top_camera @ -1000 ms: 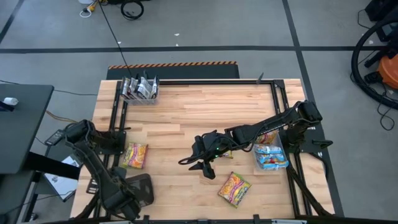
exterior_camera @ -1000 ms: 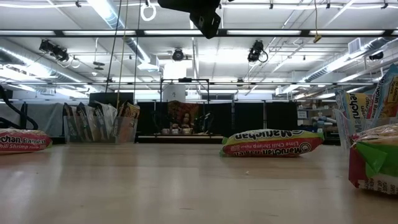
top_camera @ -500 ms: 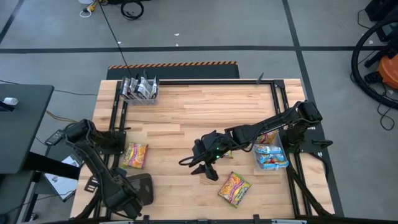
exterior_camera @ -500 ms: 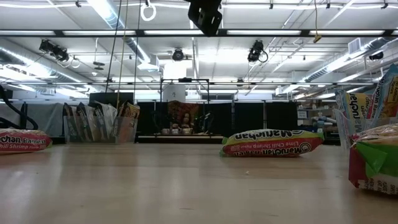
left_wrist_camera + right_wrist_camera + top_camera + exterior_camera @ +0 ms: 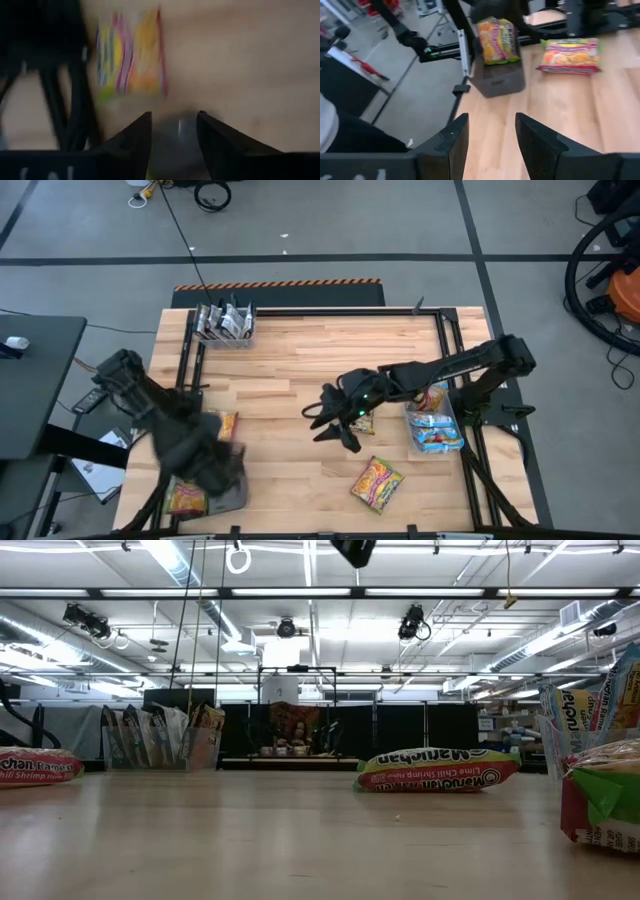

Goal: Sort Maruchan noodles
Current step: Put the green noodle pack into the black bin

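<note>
An orange-yellow noodle packet (image 5: 186,498) stands upright in a dark bin (image 5: 230,488) at the near left; the right wrist view shows this packet (image 5: 495,33) in the bin too. Another orange packet (image 5: 131,56) lies flat on the table just beyond the bin. My left gripper (image 5: 173,131) hangs open above the table between the bin and that packet, pointing down, with nothing between its fingers. My right gripper (image 5: 322,425) hovers open over the table's middle. A further orange packet (image 5: 376,483) lies near the front edge.
A clear bin (image 5: 226,323) with dark packets stands at the far left corner. Another clear bin (image 5: 436,428) with light blue packets stands at the right edge. A small packet (image 5: 362,423) lies under my right arm. Bare wood lies between the two arms.
My left arm has swung up and toward the far edge, away from the dark bin toward the packet lying on the table. An orange packet now shows standing in that bin. My right gripper has risen and drifted toward the far edge, leaving the low view's top.
</note>
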Controlling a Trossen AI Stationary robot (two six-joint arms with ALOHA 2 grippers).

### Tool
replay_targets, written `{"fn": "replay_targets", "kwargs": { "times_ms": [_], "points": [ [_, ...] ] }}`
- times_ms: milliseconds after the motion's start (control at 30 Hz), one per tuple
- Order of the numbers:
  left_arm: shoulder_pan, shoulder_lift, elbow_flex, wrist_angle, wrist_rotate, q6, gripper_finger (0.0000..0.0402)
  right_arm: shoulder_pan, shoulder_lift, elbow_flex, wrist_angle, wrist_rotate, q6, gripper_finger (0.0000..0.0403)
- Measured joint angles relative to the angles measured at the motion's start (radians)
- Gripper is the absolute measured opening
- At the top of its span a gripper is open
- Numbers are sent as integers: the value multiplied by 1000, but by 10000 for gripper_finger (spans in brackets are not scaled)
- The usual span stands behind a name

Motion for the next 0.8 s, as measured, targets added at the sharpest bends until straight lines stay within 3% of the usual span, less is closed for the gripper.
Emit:
{"fn": "replay_targets", "kwargs": {
  "times_ms": [133,300,533,700,800],
  "points": [
    [173,17,-77,0,-102,153,156,-2,-47,0,-104,44,-4,168],
    [340,89,-173,63,-108,353,156,21,-109,0,-255,67,18,168],
    [496,114,-292,223,70,670,156,74,-178,0,-392,171,52,168],
    [503,113,-312,211,195,1046,156,102,-204,0,-443,227,56,168],
    [443,113,-313,137,198,1252,156,118,-207,0,-475,262,60,168]
  ]
}}
